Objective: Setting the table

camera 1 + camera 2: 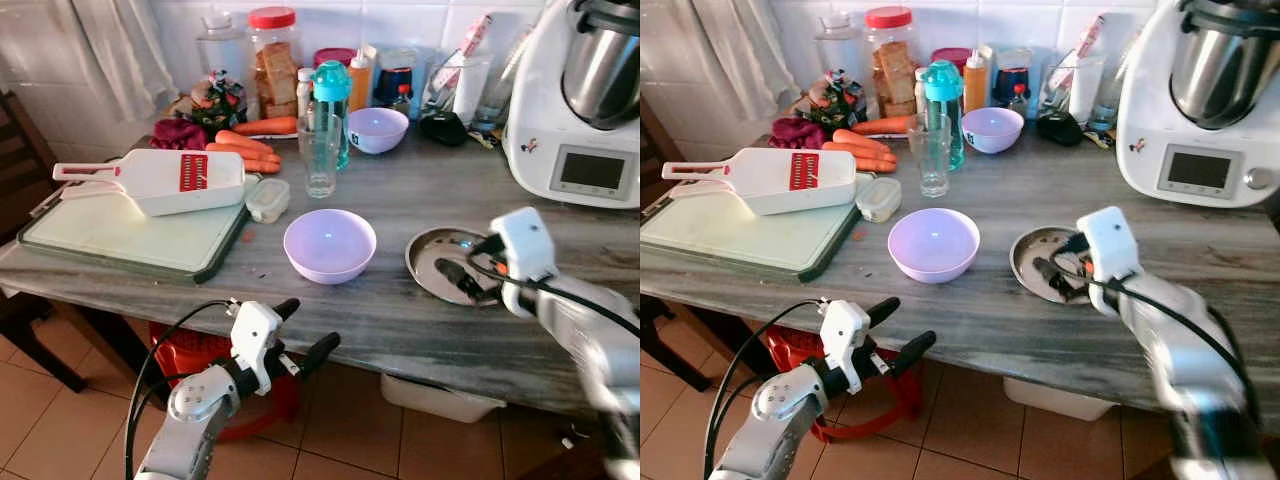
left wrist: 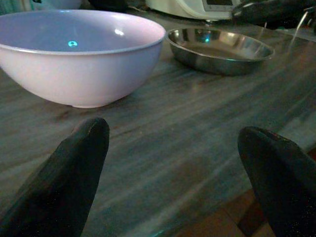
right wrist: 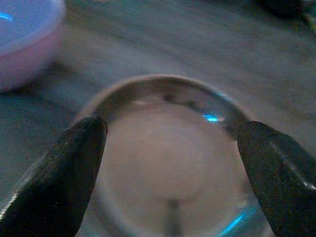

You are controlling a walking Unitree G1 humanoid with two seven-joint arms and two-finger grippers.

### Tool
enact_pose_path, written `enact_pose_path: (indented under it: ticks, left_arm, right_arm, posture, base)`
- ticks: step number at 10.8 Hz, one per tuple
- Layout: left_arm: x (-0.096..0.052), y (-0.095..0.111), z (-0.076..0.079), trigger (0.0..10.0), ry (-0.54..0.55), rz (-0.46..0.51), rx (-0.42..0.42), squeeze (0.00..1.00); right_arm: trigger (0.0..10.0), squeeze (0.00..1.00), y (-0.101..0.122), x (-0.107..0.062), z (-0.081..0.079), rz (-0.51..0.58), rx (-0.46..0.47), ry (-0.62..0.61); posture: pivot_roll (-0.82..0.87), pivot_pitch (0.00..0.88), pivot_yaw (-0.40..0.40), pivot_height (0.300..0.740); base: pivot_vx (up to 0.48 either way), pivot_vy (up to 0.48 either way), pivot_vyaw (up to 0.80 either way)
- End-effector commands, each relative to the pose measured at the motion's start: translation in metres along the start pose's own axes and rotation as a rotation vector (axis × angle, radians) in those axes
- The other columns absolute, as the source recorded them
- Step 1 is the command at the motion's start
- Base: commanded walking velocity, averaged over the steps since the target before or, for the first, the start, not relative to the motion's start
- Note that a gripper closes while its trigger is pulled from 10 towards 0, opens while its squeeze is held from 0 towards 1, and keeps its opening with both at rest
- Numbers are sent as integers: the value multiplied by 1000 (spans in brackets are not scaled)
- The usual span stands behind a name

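Note:
A lilac bowl (image 1: 330,245) stands near the front of the grey marble table (image 1: 400,320). Just to its right lies a shallow steel plate (image 1: 432,256). My right gripper (image 1: 468,262) hovers low over that plate's right side, open; in the right wrist view its fingers (image 3: 74,163) straddle the steel plate (image 3: 168,163) with nothing held. My left gripper (image 1: 315,322) is open at the table's front edge, pointing past the right side of the lilac bowl (image 2: 74,54) from just below and in front of it.
A second lilac bowl (image 1: 377,130), a drinking glass (image 1: 320,155) and a teal bottle (image 1: 331,100) stand further back. Left are a cutting board (image 1: 110,235) bearing a white slicer (image 1: 165,180), carrots (image 1: 250,150) and a small lidded container (image 1: 267,199). A white kitchen machine (image 1: 585,100) fills the back right.

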State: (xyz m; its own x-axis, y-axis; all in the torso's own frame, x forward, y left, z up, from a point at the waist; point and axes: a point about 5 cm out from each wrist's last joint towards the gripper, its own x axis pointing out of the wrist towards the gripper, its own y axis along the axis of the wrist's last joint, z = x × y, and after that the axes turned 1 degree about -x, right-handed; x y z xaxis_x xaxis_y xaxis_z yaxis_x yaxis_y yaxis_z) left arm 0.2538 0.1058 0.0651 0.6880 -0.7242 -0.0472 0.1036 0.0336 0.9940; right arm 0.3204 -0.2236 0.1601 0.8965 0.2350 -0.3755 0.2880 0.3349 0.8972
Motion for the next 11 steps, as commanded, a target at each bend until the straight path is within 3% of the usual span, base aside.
enact_pose_path:
  ticks: [1, 5, 11]
  left_arm:
    - [-1, 1, 0, 10000, -10, -6, 8, 0]
    - [-4, -2, 1, 10000, -14, -21, 4, 0]
    - [-7, -2, 2, 10000, -12, -31, 9, 0]
  right_arm:
    - [10000, 0, 0, 8, 4, 12, -16, -22]
    - [10000, 0, -14, 40, 4, 8, -45, 9]
    - [10000, 0, -34, 56, -17, -47, 5, 165]
  posture:
    - [-15, 0, 35, 740]
    - [16, 0, 47, 740]
    - [30, 0, 49, 740]
  base:
    - [0, 0, 0]
    - [0, 0, 0]
    - [0, 0, 0]
